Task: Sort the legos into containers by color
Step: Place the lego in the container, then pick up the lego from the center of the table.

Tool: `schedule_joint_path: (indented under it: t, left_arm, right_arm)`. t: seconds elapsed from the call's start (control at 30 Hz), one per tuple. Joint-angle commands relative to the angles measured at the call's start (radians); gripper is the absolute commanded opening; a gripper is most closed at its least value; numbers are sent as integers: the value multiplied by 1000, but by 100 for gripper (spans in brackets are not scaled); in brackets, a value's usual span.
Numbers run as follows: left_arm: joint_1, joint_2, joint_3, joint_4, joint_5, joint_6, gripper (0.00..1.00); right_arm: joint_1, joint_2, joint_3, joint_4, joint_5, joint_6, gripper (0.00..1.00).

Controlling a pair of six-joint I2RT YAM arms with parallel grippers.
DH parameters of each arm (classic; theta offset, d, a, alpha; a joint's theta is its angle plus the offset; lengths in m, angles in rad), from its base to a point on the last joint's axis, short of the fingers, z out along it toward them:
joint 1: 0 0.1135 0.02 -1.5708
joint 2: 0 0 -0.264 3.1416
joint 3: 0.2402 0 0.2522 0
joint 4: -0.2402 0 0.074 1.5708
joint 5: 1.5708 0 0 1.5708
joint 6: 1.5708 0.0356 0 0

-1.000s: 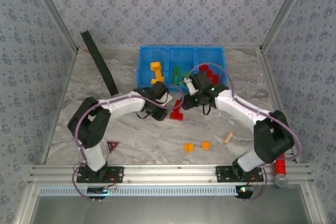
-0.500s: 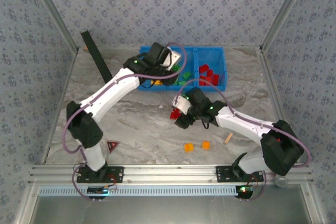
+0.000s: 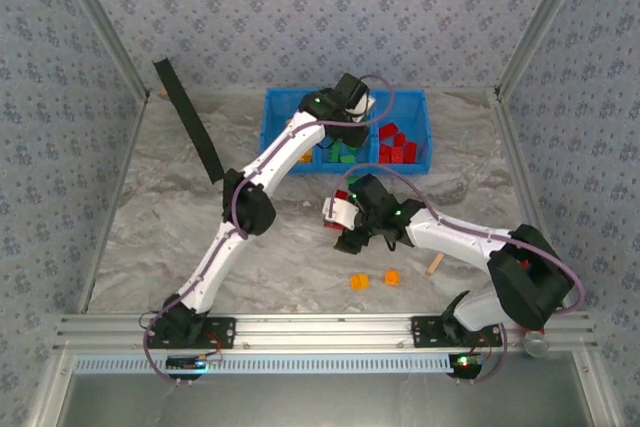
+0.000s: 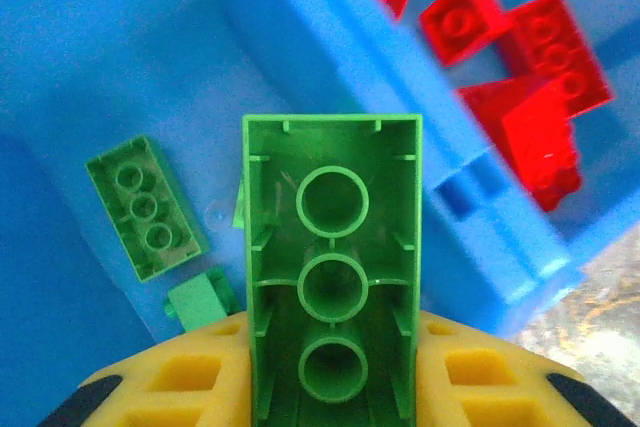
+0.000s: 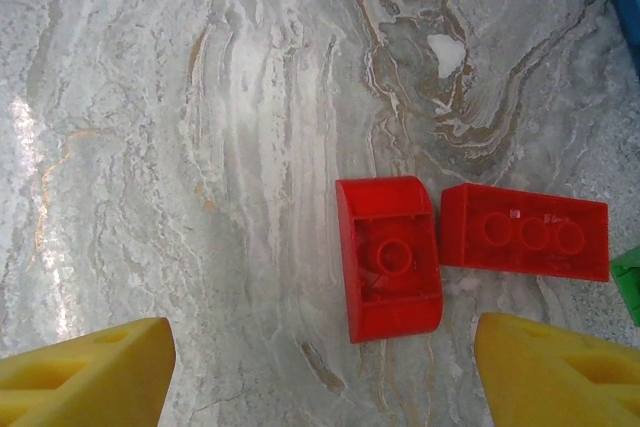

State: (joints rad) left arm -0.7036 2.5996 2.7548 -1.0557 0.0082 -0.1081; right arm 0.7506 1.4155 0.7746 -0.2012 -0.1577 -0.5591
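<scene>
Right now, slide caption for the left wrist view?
Left gripper holds a green brick above green bricks in the blue tray; red bricks lie next door.

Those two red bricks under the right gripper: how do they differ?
The short red brick shows one round socket; the long red brick shows three in a row. The short one has rounded corners at both ends; the long one is square-cornered. The short one points up the right wrist view; the long one lies across it. Both lie flat on the table.
</scene>
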Motion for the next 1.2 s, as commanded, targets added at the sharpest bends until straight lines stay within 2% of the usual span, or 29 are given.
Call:
schedule_joint_path:
  t: [0.0, 0.23, 0.57, 0.93, 1.03, 1.17]
  left_arm:
    - [23, -7, -41, -4, 15, -61, 29]
    - [18, 27, -61, 23, 43, -93, 36]
    - [18, 19, -59, 30, 78, -104, 56]
    - [6, -134, -84, -38, 98, -59, 59]
    - [-3, -232, -188, -48, 87, -52, 59]
    - [-35, -461, -541, 65, 38, -38, 63]
  right_arm:
    - [-5, 24, -1, 5, -8, -30, 81]
    - [-4, 110, 56, -26, 6, -62, 81]
    - [-11, 260, 185, -125, 27, -97, 80]
    - [-31, 348, 264, -215, 58, -101, 73]
    - [-37, 359, 274, -231, 60, -87, 70]
    - [-42, 377, 284, -237, 63, -87, 61]
